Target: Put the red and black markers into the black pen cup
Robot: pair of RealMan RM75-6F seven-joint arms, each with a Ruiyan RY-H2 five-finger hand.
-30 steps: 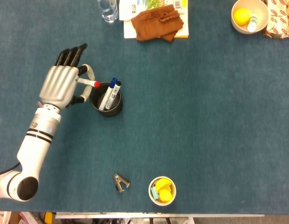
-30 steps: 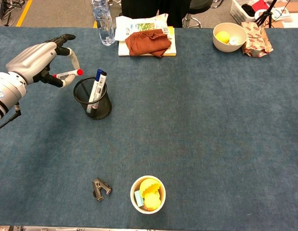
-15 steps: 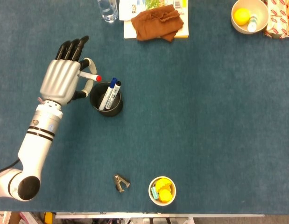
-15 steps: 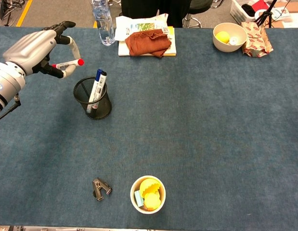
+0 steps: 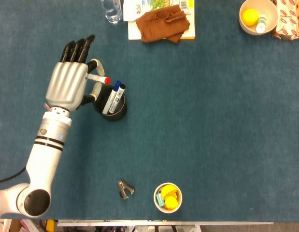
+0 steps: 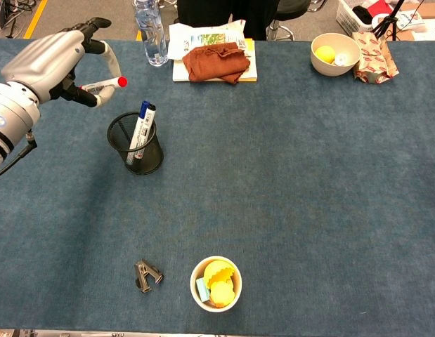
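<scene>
My left hand (image 5: 68, 86) (image 6: 52, 62) pinches the red marker (image 5: 98, 79) (image 6: 105, 86) between thumb and a finger. The marker lies roughly level, red cap pointing right, held in the air just above and left of the black mesh pen cup (image 5: 111, 107) (image 6: 136, 146). Inside the cup stand a blue-capped marker (image 5: 114, 93) (image 6: 140, 119) and a black-capped marker (image 5: 119, 95) (image 6: 148, 121), leaning right. My right hand shows in neither view.
A stapler remover (image 5: 125, 189) and a small cup of yellow items (image 5: 167, 197) sit near the front edge. At the back are a water bottle (image 6: 149, 31), a brown cloth on a booklet (image 6: 213, 62) and a bowl with a lemon (image 6: 334, 53).
My left hand has risen and shifted slightly right with the red marker, bringing its red cap higher above the cup's left rim. The cup and its markers have not moved.
</scene>
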